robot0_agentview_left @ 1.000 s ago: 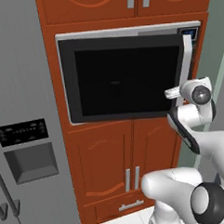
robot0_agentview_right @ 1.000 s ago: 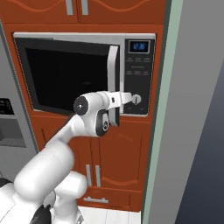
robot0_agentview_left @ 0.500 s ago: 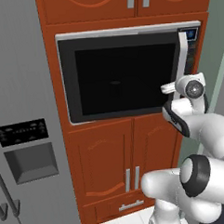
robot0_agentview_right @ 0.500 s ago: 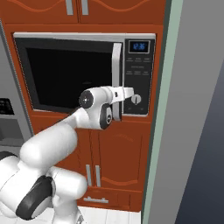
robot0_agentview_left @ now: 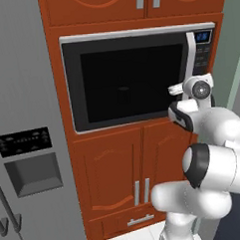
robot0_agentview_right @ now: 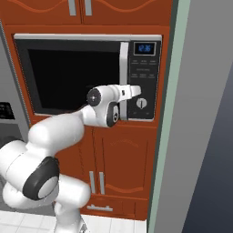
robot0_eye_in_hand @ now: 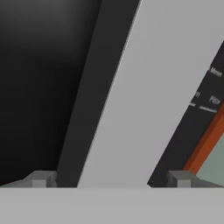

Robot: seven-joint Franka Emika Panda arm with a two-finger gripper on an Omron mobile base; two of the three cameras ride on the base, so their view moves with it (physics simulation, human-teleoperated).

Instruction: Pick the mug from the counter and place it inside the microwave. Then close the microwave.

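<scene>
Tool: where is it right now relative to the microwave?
The tool is up against the microwave door's right edge, open, its fingertips either side of the silver handle, just left of the control panel.

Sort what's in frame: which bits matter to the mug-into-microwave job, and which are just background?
Job-relevant:
microwave, door shut
its silver handle, straddled by the open gripper

Background:
refrigerator with dispenser, left of the microwave
upper cabinets
lower cabinets
grey-green wall on the right
</scene>
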